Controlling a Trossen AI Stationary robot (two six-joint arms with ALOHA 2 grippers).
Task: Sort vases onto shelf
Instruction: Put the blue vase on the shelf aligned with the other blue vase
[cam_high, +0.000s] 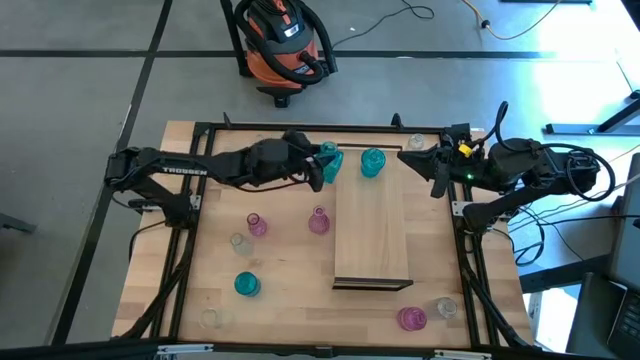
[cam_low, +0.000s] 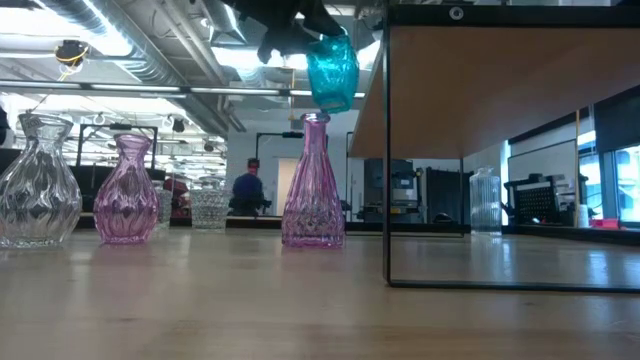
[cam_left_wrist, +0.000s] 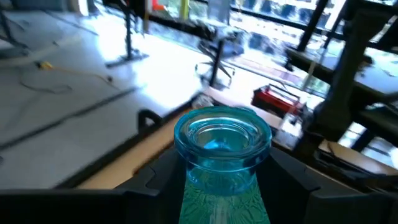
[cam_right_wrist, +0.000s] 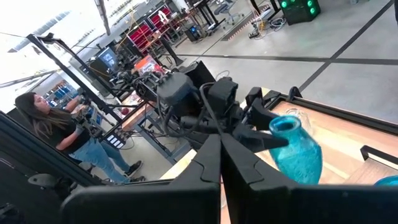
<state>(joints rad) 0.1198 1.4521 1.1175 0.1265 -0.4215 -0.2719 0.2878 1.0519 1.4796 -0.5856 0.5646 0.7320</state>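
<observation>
My left gripper (cam_high: 320, 166) reaches over the table's far middle, shut on a teal-blue vase (cam_high: 331, 158) that hangs high above the table in the low view (cam_low: 332, 70). A second teal vase (cam_high: 372, 160) stands on the far end of the shelf (cam_high: 372, 235), a raised light-wood board on a thin black frame. Pink vases (cam_high: 257, 224) (cam_high: 319, 220), a teal one (cam_high: 246, 284) and clear ones (cam_high: 238, 242) stand on the table left of the shelf. My right gripper (cam_high: 438, 176) waits shut at the far right, off the shelf's corner. My left gripper pinches the teal vase between its two fingers (cam_left_wrist: 155, 180), just below the flared mouth (cam_left_wrist: 222, 134), one finger on each side. The fingers come nearly level from the table's left. The vase is lifted clear, roughly upright, its body (cam_low: 332, 75) hanging below the fingers.
A pink vase (cam_high: 411, 318) and a clear one (cam_high: 446, 308) stand near the front right; more clear vases are at the front left (cam_high: 210, 318) and far right (cam_high: 416, 143). Black frame rails (cam_high: 190, 215) border the table. A person (cam_right_wrist: 50, 130) stands beyond the table.
</observation>
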